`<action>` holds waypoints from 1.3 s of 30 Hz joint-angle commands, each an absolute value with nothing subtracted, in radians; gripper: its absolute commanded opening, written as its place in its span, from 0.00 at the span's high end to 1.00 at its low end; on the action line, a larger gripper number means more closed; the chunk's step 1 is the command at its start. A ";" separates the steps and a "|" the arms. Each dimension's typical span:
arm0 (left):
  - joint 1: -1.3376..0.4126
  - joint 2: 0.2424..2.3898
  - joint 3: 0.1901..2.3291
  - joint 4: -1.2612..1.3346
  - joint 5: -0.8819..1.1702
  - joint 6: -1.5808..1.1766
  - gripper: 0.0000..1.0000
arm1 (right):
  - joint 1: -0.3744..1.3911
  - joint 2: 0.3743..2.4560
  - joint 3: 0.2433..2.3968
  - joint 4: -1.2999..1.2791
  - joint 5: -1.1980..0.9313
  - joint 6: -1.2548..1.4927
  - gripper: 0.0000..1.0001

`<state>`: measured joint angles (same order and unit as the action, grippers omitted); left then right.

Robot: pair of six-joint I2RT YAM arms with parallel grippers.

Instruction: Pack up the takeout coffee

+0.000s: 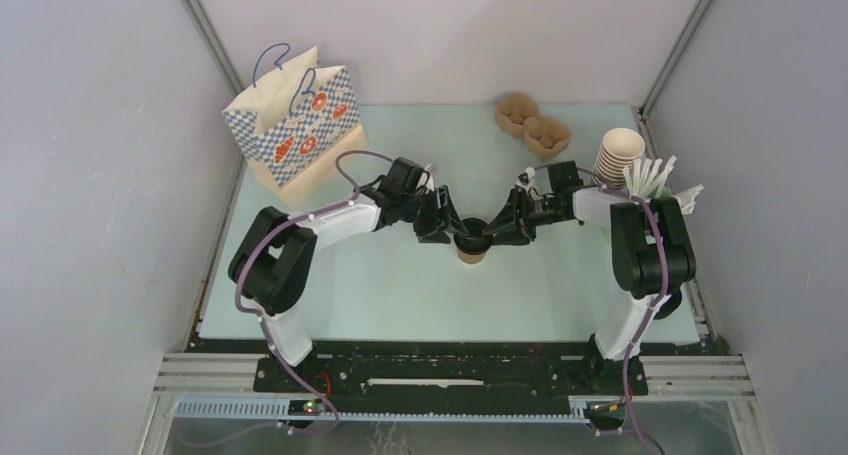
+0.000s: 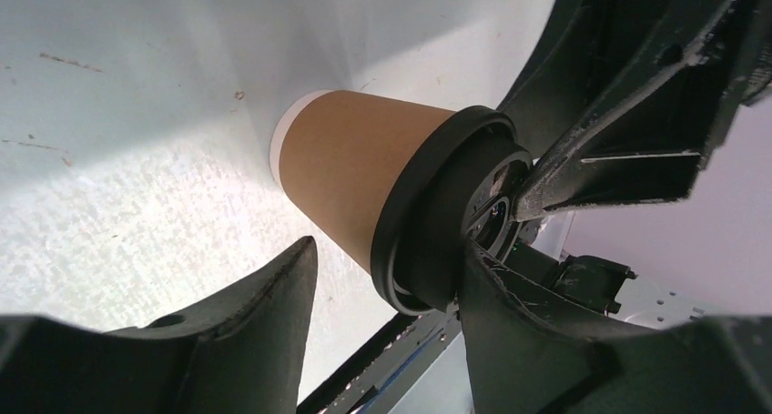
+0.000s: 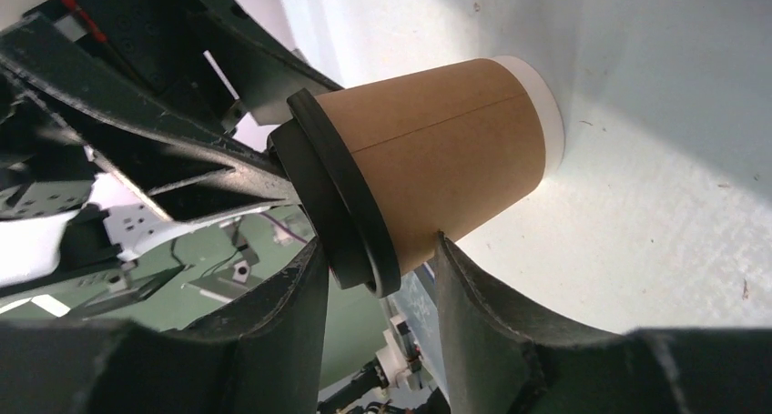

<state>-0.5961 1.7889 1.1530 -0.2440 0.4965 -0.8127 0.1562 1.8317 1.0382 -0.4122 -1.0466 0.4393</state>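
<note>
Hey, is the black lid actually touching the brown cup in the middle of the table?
Touching. The left wrist view shows the black lid seated round the top of the brown cup, with no gap.

**Count on the table: mostly ones, a few twos**

One table (image 1: pixel 400 295). One lidded cup (image 1: pixel 470 254) at the centre, wearing one black lid (image 2: pixel 410 205). One patterned paper bag (image 1: pixel 295 125) at ten o'clock. One brown pulp carrier (image 1: pixel 533 125) at one o'clock, with two hollows. One stack of lidless cups (image 1: pixel 620 155) at two o'clock, its rims too close to count. One bundle of white sticks (image 1: pixel 655 178) just beside it, too many to count. Two arms, left arm (image 1: pixel 300 240) and right arm (image 1: pixel 640 240). Two grippers, left gripper (image 1: pixel 455 233) and right gripper (image 1: pixel 490 233), with two fingers each.
</note>
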 commanded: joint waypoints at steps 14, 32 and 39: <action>-0.597 1.700 1.093 -0.325 0.393 -0.702 0.31 | 0.158 1.758 0.904 -0.301 -0.850 0.483 0.46; -0.594 1.302 1.284 -0.633 0.099 -0.604 0.00 | 0.429 1.688 1.548 -1.050 -0.246 0.144 0.05; -0.594 0.993 1.146 -0.674 0.045 -0.627 0.00 | 0.599 1.813 1.728 -1.146 -0.008 0.090 0.03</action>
